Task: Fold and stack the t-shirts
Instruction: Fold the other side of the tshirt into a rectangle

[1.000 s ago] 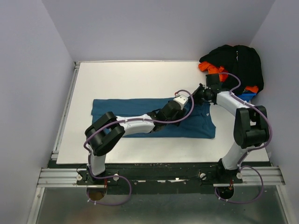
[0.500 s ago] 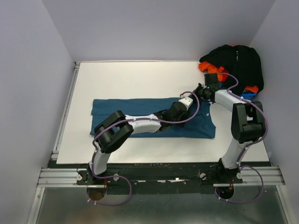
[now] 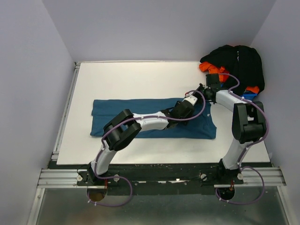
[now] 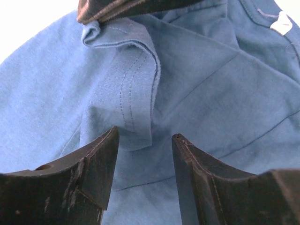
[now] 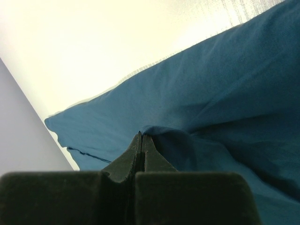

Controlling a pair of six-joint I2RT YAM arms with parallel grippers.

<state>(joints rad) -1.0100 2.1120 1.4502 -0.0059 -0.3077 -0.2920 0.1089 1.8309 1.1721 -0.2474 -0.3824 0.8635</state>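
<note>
A teal-blue t-shirt [image 3: 117, 108] lies spread flat across the middle of the white table [image 3: 131, 79]. My left gripper [image 3: 193, 97] reaches over it to the middle of its right half. In the left wrist view it is open [image 4: 145, 136], fingers either side of a stitched fold of the shirt [image 4: 136, 93]. My right gripper [image 3: 202, 90] is right beside it, shut on a pinched-up fold of the teal shirt [image 5: 187, 140]; its jaws are pressed together [image 5: 143, 137]. Black t-shirts [image 3: 236, 61] and orange t-shirts [image 3: 206, 68] lie heaped at the back right.
A bit of a blue bin [image 3: 248, 98] shows under the heap by the right wall. Grey walls close in the table on the left, back and right. A metal rail [image 3: 65, 112] runs along the table's left edge.
My left arm has stretched further right and away over the shirt, bringing its gripper up to the right gripper. The right gripper has shifted slightly back, still holding the cloth.
</note>
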